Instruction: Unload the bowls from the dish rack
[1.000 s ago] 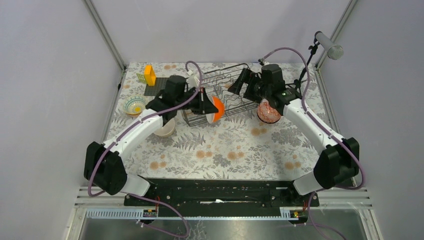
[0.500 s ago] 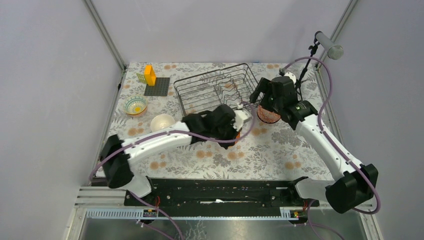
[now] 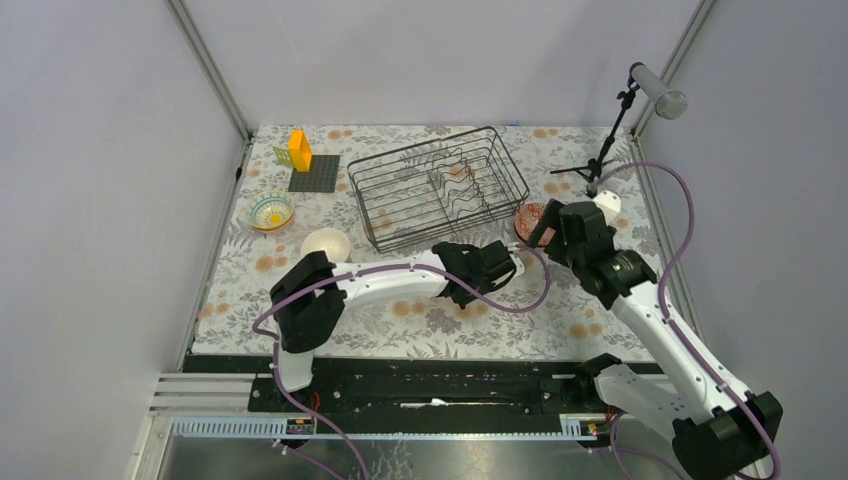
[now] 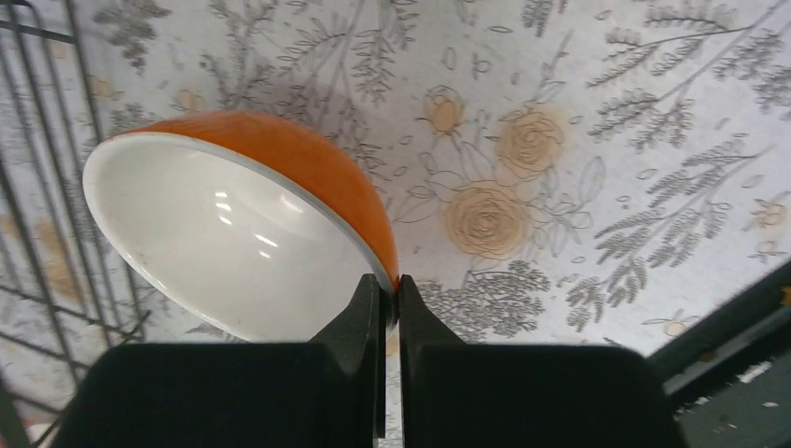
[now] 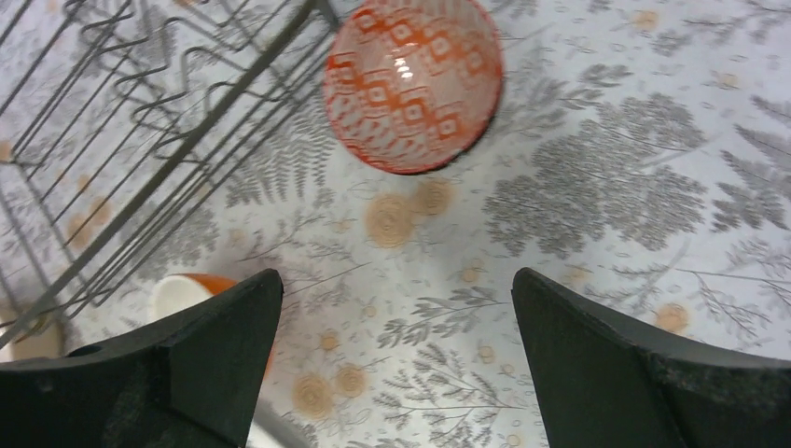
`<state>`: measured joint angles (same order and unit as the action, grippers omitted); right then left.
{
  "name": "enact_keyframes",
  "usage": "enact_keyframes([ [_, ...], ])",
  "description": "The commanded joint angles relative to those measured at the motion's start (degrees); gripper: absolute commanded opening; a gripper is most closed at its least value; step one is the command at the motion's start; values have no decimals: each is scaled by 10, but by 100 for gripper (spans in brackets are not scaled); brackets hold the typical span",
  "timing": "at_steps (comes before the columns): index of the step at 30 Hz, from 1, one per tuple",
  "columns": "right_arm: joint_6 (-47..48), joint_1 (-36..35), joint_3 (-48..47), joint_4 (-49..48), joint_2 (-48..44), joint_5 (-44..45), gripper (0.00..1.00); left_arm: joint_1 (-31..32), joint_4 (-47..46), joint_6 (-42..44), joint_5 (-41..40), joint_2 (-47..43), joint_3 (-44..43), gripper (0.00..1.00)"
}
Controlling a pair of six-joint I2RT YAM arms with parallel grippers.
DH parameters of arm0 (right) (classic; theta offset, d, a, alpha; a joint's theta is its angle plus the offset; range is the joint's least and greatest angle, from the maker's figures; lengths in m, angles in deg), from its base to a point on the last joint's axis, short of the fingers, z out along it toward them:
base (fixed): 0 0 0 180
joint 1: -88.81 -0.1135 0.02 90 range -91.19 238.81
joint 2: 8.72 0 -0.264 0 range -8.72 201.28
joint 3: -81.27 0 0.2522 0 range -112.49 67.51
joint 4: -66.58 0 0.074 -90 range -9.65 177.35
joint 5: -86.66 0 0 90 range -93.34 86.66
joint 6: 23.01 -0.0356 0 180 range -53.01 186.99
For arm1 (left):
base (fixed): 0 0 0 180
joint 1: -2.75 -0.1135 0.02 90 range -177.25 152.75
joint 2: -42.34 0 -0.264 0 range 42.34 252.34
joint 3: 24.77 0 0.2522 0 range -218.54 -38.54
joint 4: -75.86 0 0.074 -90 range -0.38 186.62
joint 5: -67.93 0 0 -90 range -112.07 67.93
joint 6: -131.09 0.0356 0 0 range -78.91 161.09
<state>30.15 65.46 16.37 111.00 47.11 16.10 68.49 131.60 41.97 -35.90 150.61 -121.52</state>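
- the orange bowl (image 4: 244, 233) is gripped at its rim by the left fingers (image 4: 366, 313), which are clamped tight on the edge, one inside and one outside.
- the bowl is held tilted on its side, with its white inside turned toward the wrist camera; whether it touches the bench (image 3: 520, 320) cannot be told.
- it is held outside the dish rack (image 3: 437, 192), just beside the rack's near side, whose wires are seen at the left edge of the left wrist view.
- the right fingers (image 5: 219, 341) are spread wide apart with nothing between them, above the floral bench.
- a red-patterned bowl (image 5: 411, 84) is seen upright on the bench ahead of them, just beside the rack's near right corner and apart from its wires.
- a zigzag bowl (image 3: 271, 211) and a beige bowl (image 3: 325, 244) are set on the bench to the left of the rack, near each other but apart.
- an orange block (image 3: 298, 150) is stood at the far edge of a dark grey plate (image 3: 315, 174), at the far left of the bench.
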Motion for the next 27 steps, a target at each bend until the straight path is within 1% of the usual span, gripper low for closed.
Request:
enact_keyframes([
  [1, -23, -3, 56, 21, -55, 107, 100, -1, -5, 27, -68, 8, -42, 0],
  [3, -24, -3, 79, 20, -77, 123, 100, -1, -5, 31, -67, 18, -47, 0],
  [7, -13, -3, 106, 13, -96, 126, 100, -1, -4, 38, -63, 34, -54, 0],
  [15, 2, -2, 115, 5, -86, 155, 100, -2, -4, 35, -42, 45, -55, 0],
  [16, 5, -3, 114, 3, -84, 155, 100, -2, -4, 32, -41, 44, -54, 3],
  [19, 16, -3, 111, -10, -76, 157, 100, -2, 4, 31, -36, 37, -58, 17],
  [23, 49, -3, 102, -54, -65, 124, 100, -9, 5, 29, -30, 15, -62, 30],
  [26, 57, -2, 85, -72, -44, 111, 100, -12, 5, 30, -33, 2, -63, 46],
  [27, 60, -3, 77, -74, -36, 109, 100, -13, 5, 29, -33, -2, -62, 50],
])
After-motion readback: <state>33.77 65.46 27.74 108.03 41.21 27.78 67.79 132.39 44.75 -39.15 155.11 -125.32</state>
